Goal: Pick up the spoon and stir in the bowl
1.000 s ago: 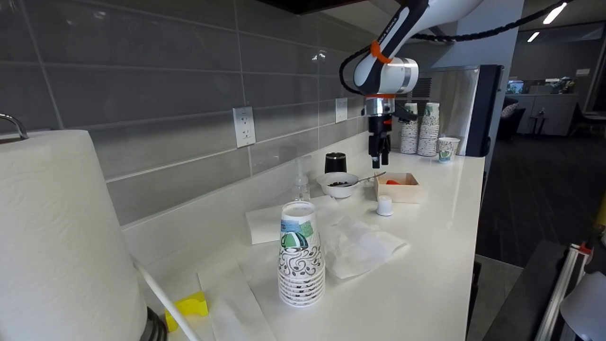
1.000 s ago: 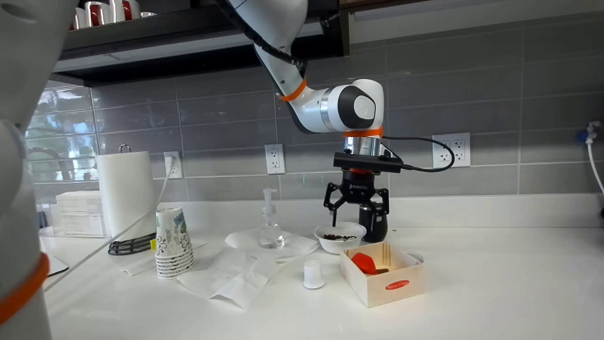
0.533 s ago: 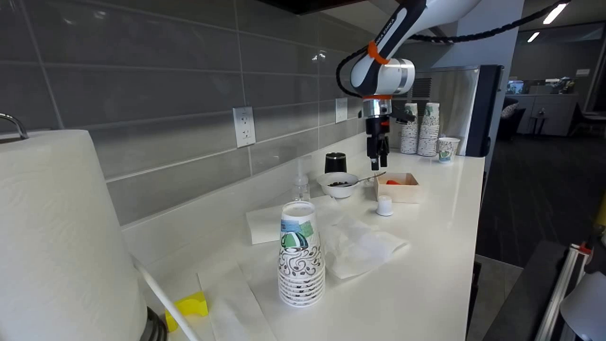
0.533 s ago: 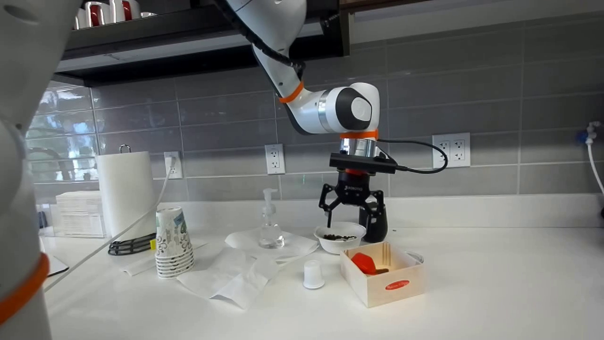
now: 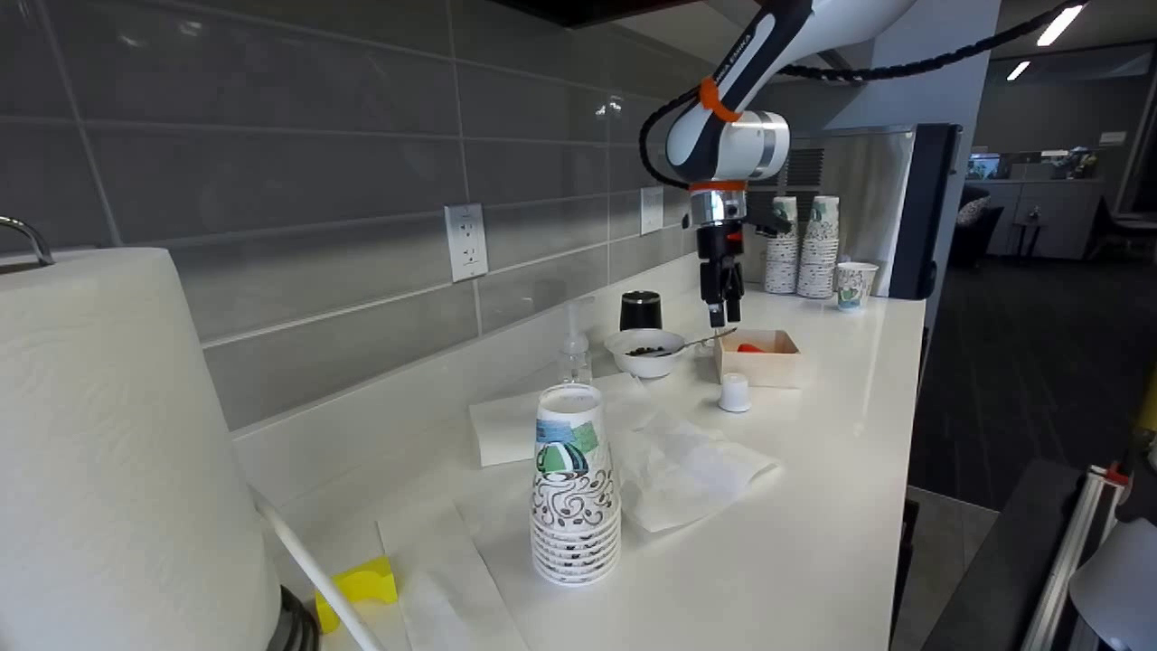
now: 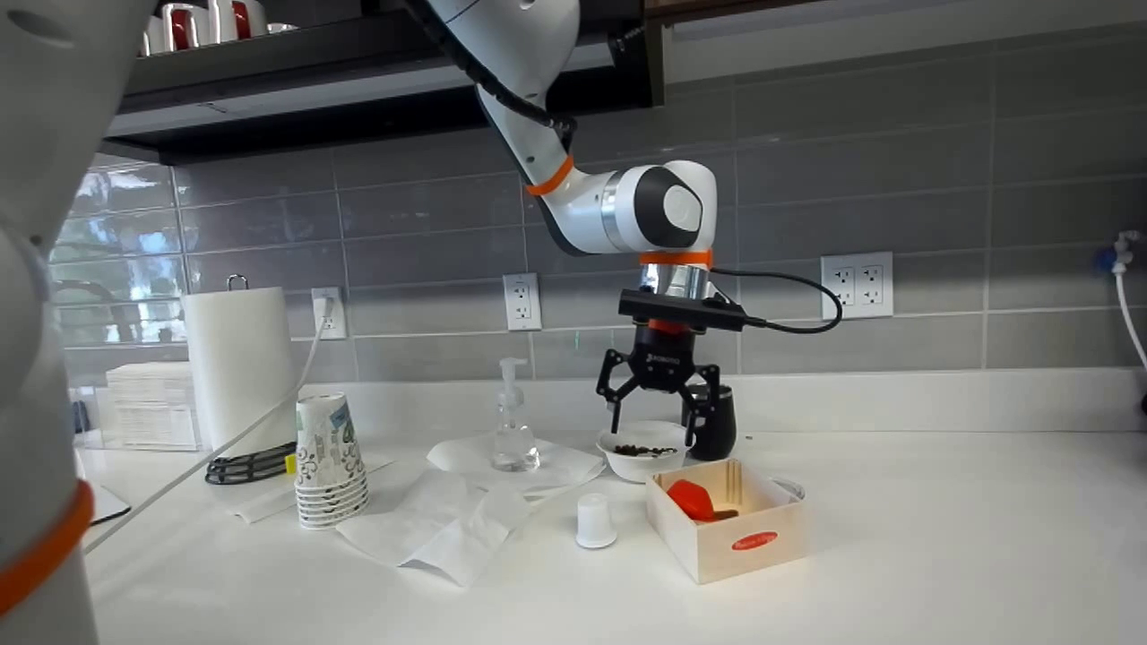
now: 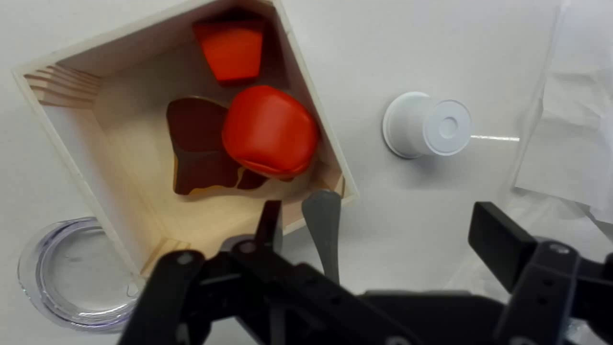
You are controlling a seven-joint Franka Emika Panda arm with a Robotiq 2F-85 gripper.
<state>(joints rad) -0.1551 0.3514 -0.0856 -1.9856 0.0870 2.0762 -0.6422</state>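
The white bowl [image 5: 644,364] stands on the counter with small dark bits inside; it also shows in an exterior view [image 6: 638,468]. It is out of view in the wrist view. The metal spoon [image 5: 710,339] leans in the bowl, its handle sticking out over the rim toward the wooden box. In the wrist view the grey spoon handle [image 7: 323,220] stands between the fingers, nearer the left one and apart from both. My gripper [image 7: 376,220] is open and empty, pointing down. It hovers just above the handle end in both exterior views [image 5: 725,319] [image 6: 652,434].
A wooden box [image 6: 757,548] with red items stands beside the bowl. A small white pod [image 7: 446,127] and a clear round lid [image 7: 79,275] lie near it. A black cup [image 6: 720,428] stands behind the bowl. A soap bottle [image 6: 515,443] and paper cups [image 5: 575,493] stand farther off.
My open gripper has moved a little toward the soap bottle side, closer to the spoon handle. The bowl, spoon and box have not moved.
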